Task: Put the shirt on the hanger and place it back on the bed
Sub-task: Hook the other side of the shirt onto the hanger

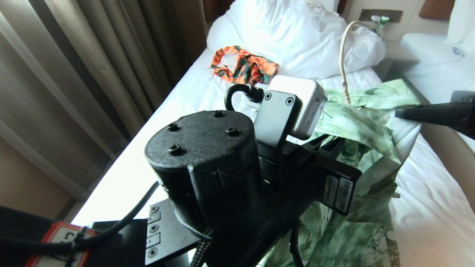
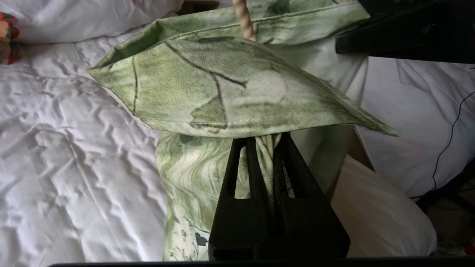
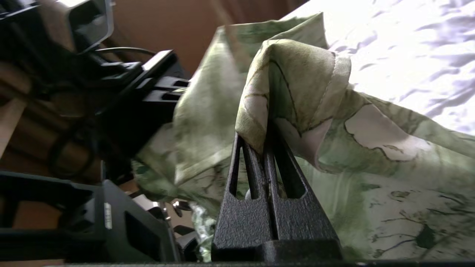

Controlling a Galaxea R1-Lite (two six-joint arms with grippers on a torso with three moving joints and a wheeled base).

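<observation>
The green leaf-print shirt (image 1: 356,122) hangs lifted over the right side of the bed (image 1: 193,100), held by both grippers. My left gripper (image 2: 265,139) is shut on a bunched fold of it just under a spread flap (image 2: 207,85). My right gripper (image 3: 259,137) is shut on a hemmed edge of the shirt (image 3: 371,155); in the head view its fingers (image 1: 404,112) reach in from the right. The cream hanger (image 1: 341,59) sticks its neck and hook up out of the shirt's top, and the neck (image 2: 244,20) shows again in the left wrist view. The hanger's frame is hidden inside the cloth.
An orange-and-green floral garment (image 1: 245,68) lies on the sheet near the white duvet and pillows (image 1: 297,33). Curtains (image 1: 74,74) run along the bed's left side. A second white bed (image 1: 434,55) stands at the right across a narrow gap. My left arm fills the middle of the head view.
</observation>
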